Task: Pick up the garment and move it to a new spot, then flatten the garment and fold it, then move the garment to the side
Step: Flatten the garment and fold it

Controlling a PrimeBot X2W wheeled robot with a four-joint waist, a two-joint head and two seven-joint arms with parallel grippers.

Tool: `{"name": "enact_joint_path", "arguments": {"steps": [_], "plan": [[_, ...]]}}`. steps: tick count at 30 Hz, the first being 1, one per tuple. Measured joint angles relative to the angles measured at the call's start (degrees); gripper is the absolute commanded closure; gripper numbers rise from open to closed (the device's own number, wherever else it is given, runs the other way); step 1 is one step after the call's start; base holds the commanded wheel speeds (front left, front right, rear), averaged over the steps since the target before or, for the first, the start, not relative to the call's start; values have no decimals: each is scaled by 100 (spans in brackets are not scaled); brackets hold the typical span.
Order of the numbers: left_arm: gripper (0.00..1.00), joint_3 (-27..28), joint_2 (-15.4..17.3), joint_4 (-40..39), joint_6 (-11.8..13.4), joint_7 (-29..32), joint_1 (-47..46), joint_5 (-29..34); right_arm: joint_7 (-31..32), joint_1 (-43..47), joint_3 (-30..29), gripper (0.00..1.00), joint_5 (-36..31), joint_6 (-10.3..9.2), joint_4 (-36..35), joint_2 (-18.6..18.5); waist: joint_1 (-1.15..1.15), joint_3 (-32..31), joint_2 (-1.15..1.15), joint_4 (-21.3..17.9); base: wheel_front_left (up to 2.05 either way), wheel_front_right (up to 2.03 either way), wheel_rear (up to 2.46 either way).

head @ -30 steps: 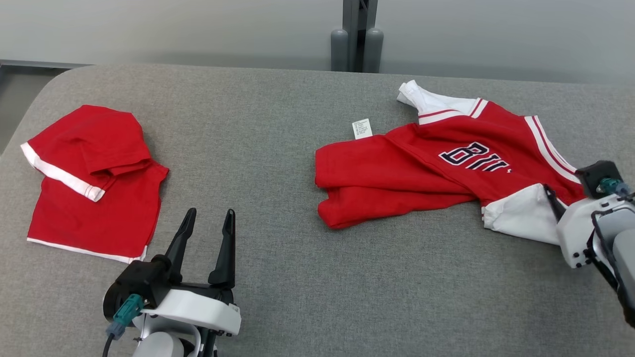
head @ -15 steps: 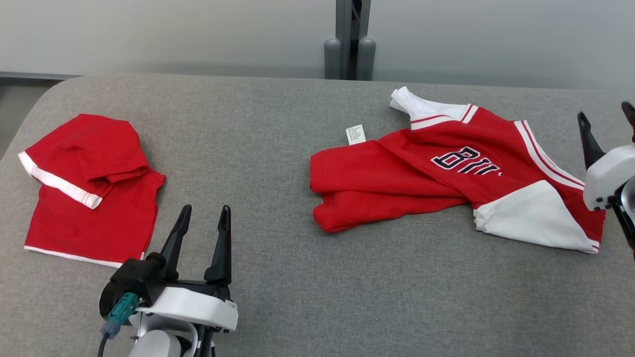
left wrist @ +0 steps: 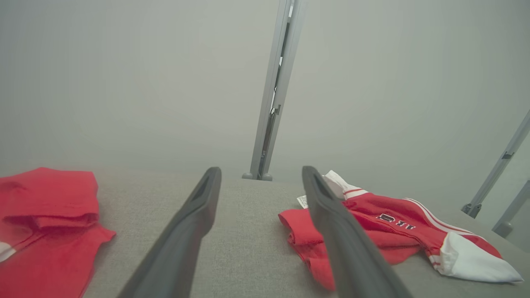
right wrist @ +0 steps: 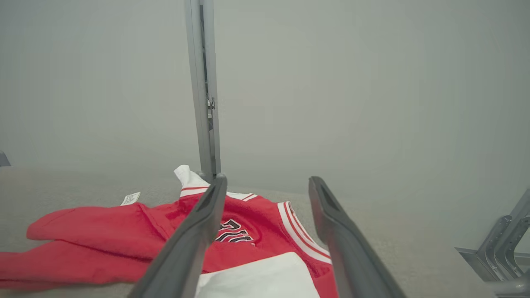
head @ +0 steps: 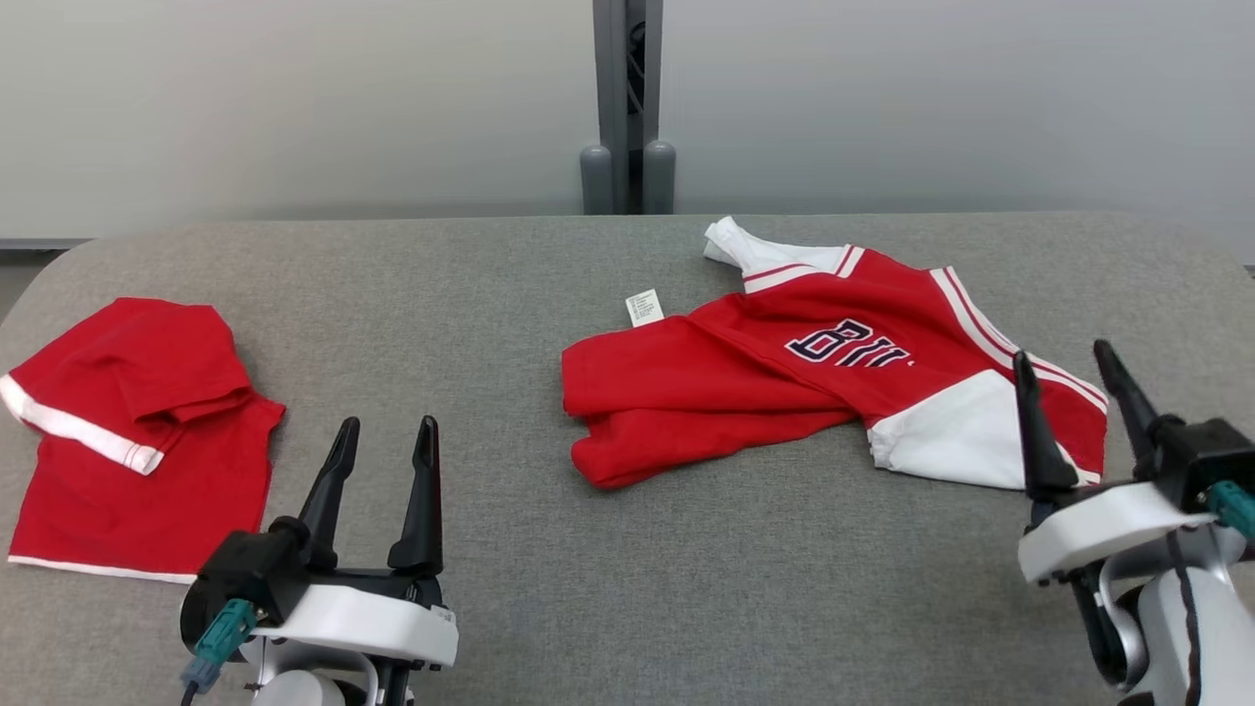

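A grey fabric-covered worktop (head: 627, 588) takes the lower two thirds of the head view, and behind it is a pale grey wall with a grey upright post (head: 627, 98) at the top centre. The biggest thing on the worktop is a red and white sports jersey (head: 745, 392), which lies right of the centre of the frame. It is crumpled and not flat: the red body is bunched in folds toward the centre, dark letters with white outline show on the chest, a white panel lies at its lower right end, and a white part with red stripes points to the upper edge. At the far left of the frame lies a smaller red garment (head: 127, 431) with white trim, folded over itself and well apart from the jersey. The left tool (head: 388, 424) is at the lower left, its two dark fingers spread and pointing up the frame, with nothing between them, just beside the right edge of the red garment. The right tool (head: 1063, 353) is at the lower right, also spread and pinching nothing; its fingers stand in front of the white end of the jersey. A small white label (head: 643, 307) lies on the worktop at the upper left edge of the jersey.
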Motion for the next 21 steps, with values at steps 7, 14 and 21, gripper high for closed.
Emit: {"name": "enact_joint_path", "arguments": {"steps": [7,14,21], "plan": [[0,73,0,23,-16,0,-14,11,0,320,136,0,24,0,-191,224,0,38,0,-282,0,0,0],[0,60,1,710,-240,0,-560,226,0,236,264,0,68,0,-271,321,0,355,0,-534,0,0,0],[0,18,11,2599,-422,1,-1821,446,0,137,447,0,107,0,-323,431,0,735,0,-889,0,0,0]]}}
